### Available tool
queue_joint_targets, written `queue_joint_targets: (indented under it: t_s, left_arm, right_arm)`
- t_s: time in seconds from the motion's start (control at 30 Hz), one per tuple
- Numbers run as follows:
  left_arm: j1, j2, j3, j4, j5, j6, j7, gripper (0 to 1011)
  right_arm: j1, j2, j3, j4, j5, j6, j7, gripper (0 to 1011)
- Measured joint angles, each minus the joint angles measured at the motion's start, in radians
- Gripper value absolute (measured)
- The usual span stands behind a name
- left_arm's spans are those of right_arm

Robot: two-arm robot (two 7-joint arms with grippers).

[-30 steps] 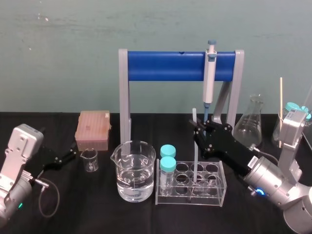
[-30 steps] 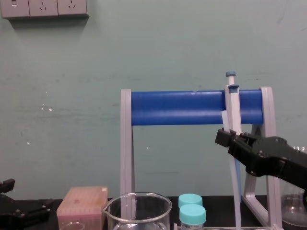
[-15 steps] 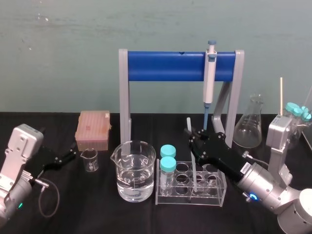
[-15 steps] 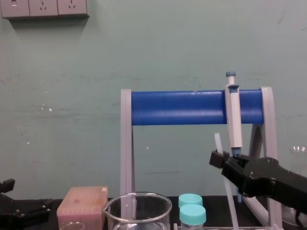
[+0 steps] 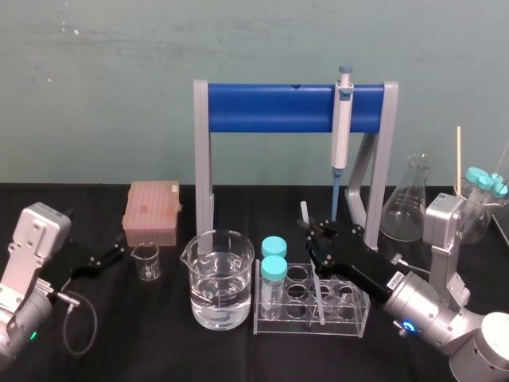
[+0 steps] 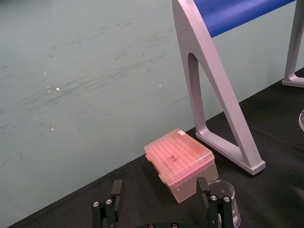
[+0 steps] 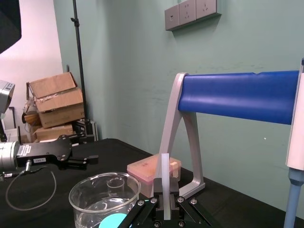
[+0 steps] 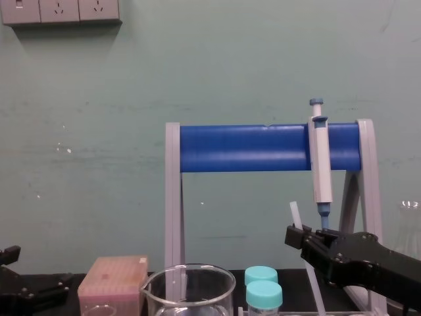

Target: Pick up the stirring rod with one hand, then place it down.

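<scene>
- Clear plastic tube rack (image 5: 350, 328) sits nearest on the black tabletop (image 5: 159, 350), with the tilted stirring rod (image 5: 317, 291) reaching down into it
- Right gripper (image 5: 312, 232) is clamped on the rod's upper part; the rod looks light, stiff, slick and brittle, so a gentle hold there suits
- Left gripper (image 5: 115, 253) rests idle at far left, fingers apart

A black-topped table (image 5: 167, 338) carries, from the robot's left to right, a translucent pink plastic box (image 5: 152, 212), a small glass beaker (image 5: 145, 261) just in front of it, a large glass beaker of clear liquid (image 5: 219, 278), a clear acrylic tube rack (image 5: 342, 317), and a glass conical flask (image 5: 407, 201). A grey-legged stand with a blue crossbar (image 5: 262, 108) stands behind the large beaker and rack.
</scene>
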Motion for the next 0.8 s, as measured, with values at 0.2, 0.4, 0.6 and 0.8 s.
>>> queue_joint_targets:
  t_s: [0.2,0.4,0.6,0.8]
  left_arm:
    - [0.000,0.000,0.000,0.000,0.000,0.000,0.000,1000]
    - [0.000,0.000,0.000,0.000,0.000,0.000,0.000,1000]
    - [0.000,0.000,0.000,0.000,0.000,0.000,0.000,1000]
    - [0.000,0.000,0.000,0.000,0.000,0.000,0.000,1000]
  right_arm:
    - [0.000,0.000,0.000,0.000,0.001,0.000,0.001,69]
    - [0.000,0.001,0.001,0.000,0.003,0.000,0.001,79]
    - [0.000,0.001,0.001,-0.001,0.004,0.000,0.002,242]
    - [-0.001,0.002,0.001,-0.001,0.005,-0.001,0.003,438]
